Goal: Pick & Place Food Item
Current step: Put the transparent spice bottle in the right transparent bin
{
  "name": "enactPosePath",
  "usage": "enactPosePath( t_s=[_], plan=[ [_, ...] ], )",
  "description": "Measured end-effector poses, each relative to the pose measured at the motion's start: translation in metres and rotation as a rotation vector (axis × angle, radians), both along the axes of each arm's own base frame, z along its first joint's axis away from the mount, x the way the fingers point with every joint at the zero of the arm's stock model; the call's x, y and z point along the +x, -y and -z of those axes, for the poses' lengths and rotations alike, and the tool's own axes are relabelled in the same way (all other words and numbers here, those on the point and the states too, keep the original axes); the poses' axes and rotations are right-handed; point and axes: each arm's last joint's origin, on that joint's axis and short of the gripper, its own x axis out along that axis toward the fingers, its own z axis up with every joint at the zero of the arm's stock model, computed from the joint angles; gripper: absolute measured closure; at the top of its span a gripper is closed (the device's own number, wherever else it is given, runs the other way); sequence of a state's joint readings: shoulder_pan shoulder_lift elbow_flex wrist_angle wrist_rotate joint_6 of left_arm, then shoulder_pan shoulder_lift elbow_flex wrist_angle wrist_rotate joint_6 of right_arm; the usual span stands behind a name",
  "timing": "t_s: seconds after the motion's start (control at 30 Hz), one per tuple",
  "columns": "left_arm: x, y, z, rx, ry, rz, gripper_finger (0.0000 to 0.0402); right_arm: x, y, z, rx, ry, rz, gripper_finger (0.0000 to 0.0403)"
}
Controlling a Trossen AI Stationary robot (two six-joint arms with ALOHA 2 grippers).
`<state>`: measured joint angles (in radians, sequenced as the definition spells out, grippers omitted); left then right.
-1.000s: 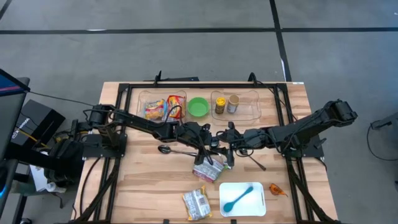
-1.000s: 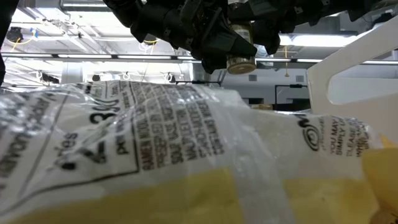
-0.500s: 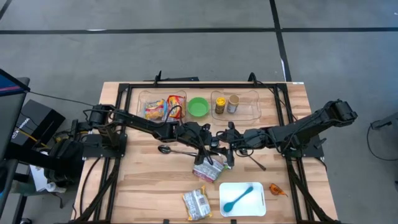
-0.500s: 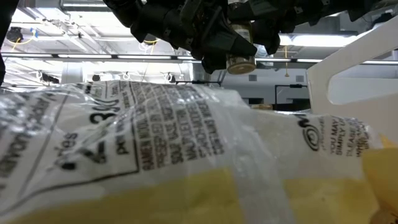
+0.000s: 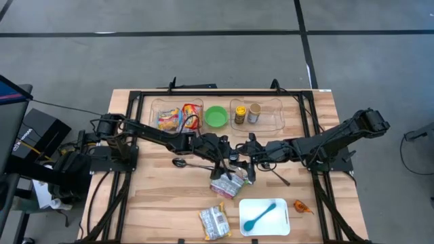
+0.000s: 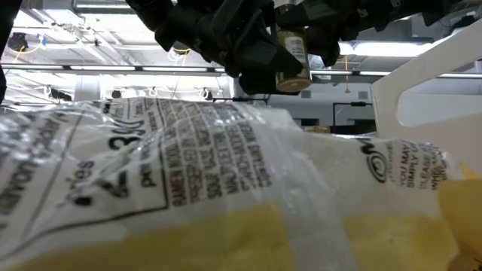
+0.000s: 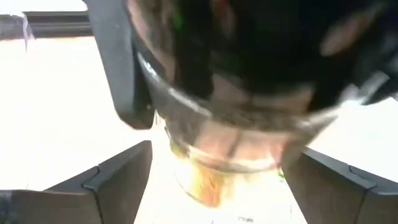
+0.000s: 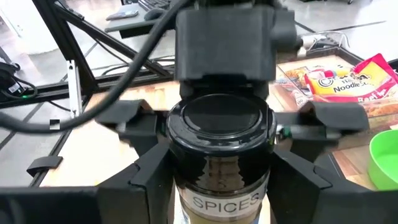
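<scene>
Handover time at mid-table: the small clear spice jar with the black lid [image 8: 219,149] hangs in the air between the two arms, above the crinkly clear noodle packet [image 5: 227,184], and the right gripper [image 8: 217,186] has its dark fingers clamped on the jar's sides, label reading SPICES. Facing it, the left gripper [image 8: 239,119] stands with its jaws spread wide on either side of the lid, clear of the glass by the look of the right wrist view; the left wrist view shows the jar's lid end filling the gap between its fingers [image 7: 118,180]. So the jar looks to be passing to the right arm alone. Next move, I'd say: the left arm backs straight off without clipping the lid, then the right carries the jar off to be set down, maybe toward the white rectangular plate [image 5: 281,221] with the blue spoon [image 5: 260,216], keeping it upright and firm.
</scene>
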<state>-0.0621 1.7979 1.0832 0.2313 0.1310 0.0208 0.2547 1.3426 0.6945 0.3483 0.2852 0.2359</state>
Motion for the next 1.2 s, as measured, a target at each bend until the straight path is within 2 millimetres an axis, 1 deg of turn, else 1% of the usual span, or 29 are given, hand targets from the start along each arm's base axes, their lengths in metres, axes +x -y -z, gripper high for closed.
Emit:
enactPosePath(
  t_s=[0.17,0.3,0.47,0.6,0.73,0.83,1.03,1.1,1.2],
  plan=[
    [-0.008,-0.003,-0.01,0.0,-0.033,-0.009,0.0058,0.0,0.0,0.001,-0.003,-0.012,0.001,0.0198],
    [-0.013,-0.004,-0.011,0.003,-0.077,-0.01,0.0062,-0.004,0.001,-0.003,-0.003,-0.01,0.001,0.0204],
    [-0.019,-0.006,-0.012,0.009,-0.126,-0.022,0.0066,-0.012,0.003,-0.013,0.002,0.007,0.002,0.0201],
    [-0.026,-0.011,-0.022,0.009,-0.139,-0.033,0.0066,-0.021,0.005,-0.022,0.013,0.014,0.005,0.0194],
    [-0.034,-0.013,-0.034,-0.002,-0.14,-0.046,0.007,-0.031,0.008,-0.031,0.011,0.014,0.012,0.0201],
    [-0.037,-0.013,-0.041,-0.013,-0.114,-0.051,0.0074,-0.04,0.011,-0.038,0.002,0.023,0.047,0.0204],
    [-0.043,-0.013,-0.035,-0.014,-0.087,-0.056,0.0082,-0.058,0.02,-0.044,-0.065,-0.012,0.204,0.0196],
    [-0.044,-0.014,-0.032,-0.006,-0.087,-0.07,0.0084,-0.062,0.022,-0.046,-0.085,-0.01,0.263,0.0197],
    [-0.044,-0.015,-0.033,0.006,-0.073,-0.092,0.0086,-0.066,0.026,-0.047,-0.119,-0.016,0.348,0.0203]
  ],
)
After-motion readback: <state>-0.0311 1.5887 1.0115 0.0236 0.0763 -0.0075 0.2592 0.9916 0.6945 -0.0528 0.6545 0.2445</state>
